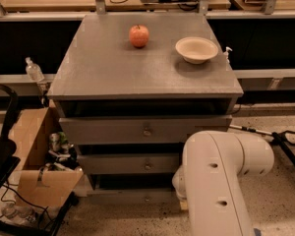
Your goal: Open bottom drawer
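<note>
Bottom drawer [123, 196]: plain grey, we see.
Apple [138, 36]: red-orange.
Bowl [196, 49]: cream.
Arm [221, 181]: white — our gripper mostly hidden behind it.

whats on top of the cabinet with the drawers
A red apple and a cream bowl sit apart on the grey cabinet top. The gripper is mostly hidden; the white arm covers the lower right front beside the bottom drawer.

White arm [221, 181] bent at elbow, lower right; gripper mostly out of sight
</note>
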